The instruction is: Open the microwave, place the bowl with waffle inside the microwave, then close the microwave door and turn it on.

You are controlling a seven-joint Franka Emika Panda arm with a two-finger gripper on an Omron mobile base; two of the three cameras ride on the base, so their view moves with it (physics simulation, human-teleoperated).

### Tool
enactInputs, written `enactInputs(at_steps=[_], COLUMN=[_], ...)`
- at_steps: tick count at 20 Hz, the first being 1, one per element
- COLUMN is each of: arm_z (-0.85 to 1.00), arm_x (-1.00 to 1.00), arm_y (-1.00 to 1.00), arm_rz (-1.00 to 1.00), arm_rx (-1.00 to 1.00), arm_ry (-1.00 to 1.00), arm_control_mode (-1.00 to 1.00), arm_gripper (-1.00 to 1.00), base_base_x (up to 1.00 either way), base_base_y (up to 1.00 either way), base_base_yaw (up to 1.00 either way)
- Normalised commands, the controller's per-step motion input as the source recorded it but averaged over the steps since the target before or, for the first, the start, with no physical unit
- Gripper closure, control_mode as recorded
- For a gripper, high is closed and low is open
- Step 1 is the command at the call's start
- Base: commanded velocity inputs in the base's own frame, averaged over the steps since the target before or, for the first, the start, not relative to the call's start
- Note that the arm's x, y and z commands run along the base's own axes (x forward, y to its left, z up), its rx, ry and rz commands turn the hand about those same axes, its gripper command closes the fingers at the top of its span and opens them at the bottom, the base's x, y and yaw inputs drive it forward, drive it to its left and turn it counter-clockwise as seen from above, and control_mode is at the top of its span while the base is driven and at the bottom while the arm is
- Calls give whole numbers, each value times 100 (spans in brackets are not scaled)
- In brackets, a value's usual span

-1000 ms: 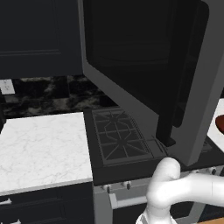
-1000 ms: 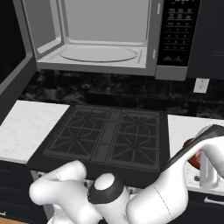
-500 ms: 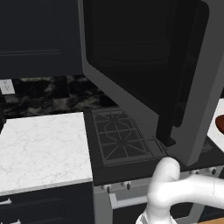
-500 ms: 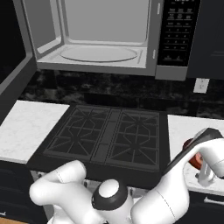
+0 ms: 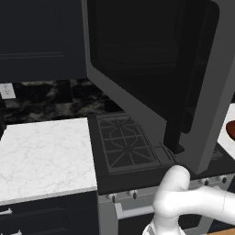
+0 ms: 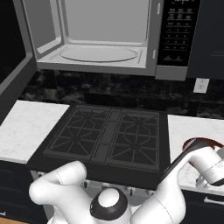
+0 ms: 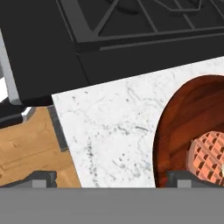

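Gripper spread wide, holding nothing, low over bench; bowl with waffle sits off-centre toward one fingertip.

The microwave door hangs open over the stove, seemingly leaving the cavity unblocked.

A reddish-brown bowl sits at the right edge on a white marble counter, with a brown gridded waffle lying inside it. A black stove with dark grates spans the top, its edge meeting the counter, and a patch of wooden floor shows at lower left. Two dark fingertips stand wide apart along the bottom, one at the bowl's near rim, the other over the floor.
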Motion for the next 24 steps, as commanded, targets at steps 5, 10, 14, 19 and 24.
enactInputs(at_steps=[5,10,14,19,24], arm_z=[-21,-16,-17,-21,-23], arm_x=[40,35,37,36,30], arm_y=[-8,-15,-18,-12,-3], arm_rz=[-4,0,0,0,0], arm_rx=[-5,-1,0,-2,-8], arm_ry=[0,0,0,0,-2], arm_control_mode=[-100,-100,-100,-100,-100], arm_gripper=[-100,-100,-100,-100,100], base_base_x=[0,0,0,0,0], base_base_y=[0,0,0,0,0], base_base_yaw=[0,0,0,0,0])
